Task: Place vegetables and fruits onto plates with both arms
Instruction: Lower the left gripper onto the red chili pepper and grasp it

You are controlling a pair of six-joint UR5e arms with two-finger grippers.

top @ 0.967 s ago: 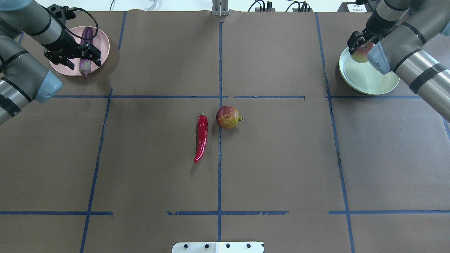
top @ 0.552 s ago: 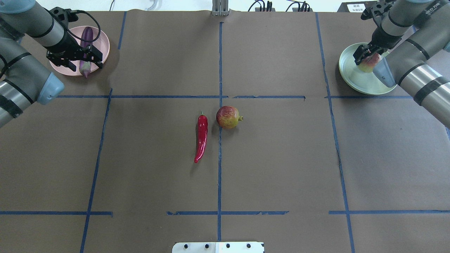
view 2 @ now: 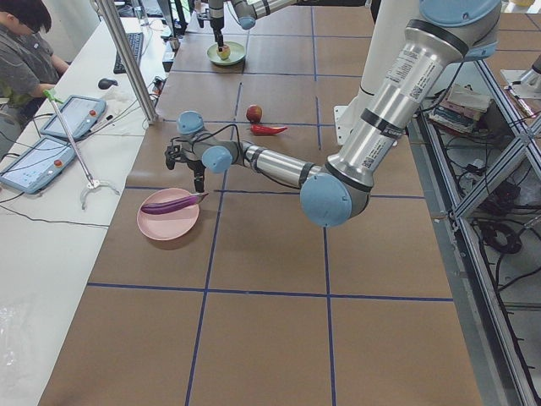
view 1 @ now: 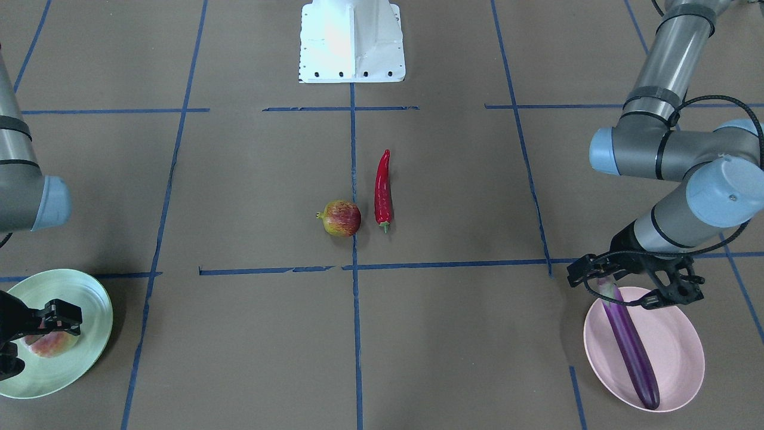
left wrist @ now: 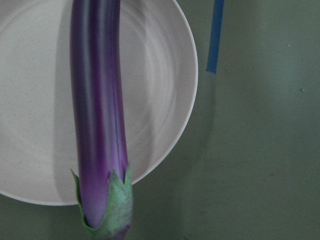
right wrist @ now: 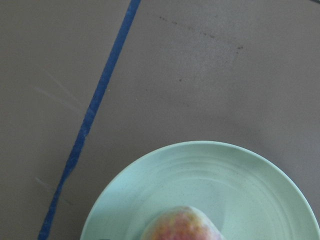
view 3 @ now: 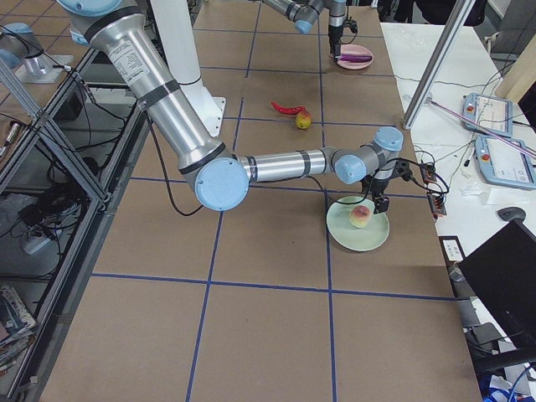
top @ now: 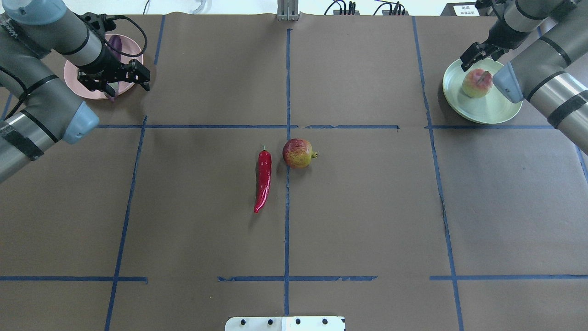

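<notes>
The purple eggplant (view 1: 630,343) lies across the pink plate (view 1: 677,349), its cap end over the rim; the left wrist view shows it close up (left wrist: 97,110). My left gripper (view 1: 631,285) is open and empty just above the cap end. The peach (top: 477,82) sits on the mint green plate (top: 482,111). My right gripper (view 1: 33,339) is open and empty above the peach. The red chili (top: 263,179) and the pomegranate-like fruit (top: 297,153) lie side by side at the table's middle, apart from both grippers.
The white base block (view 1: 352,39) stands at the robot's edge of the table. Blue tape lines cross the brown table cover. A side table with tablets and an operator (view 2: 25,51) runs along the far edge.
My right gripper has let go of the peach, which now rests on the mint plate, and has barely moved. My left gripper has shifted slightly right.
</notes>
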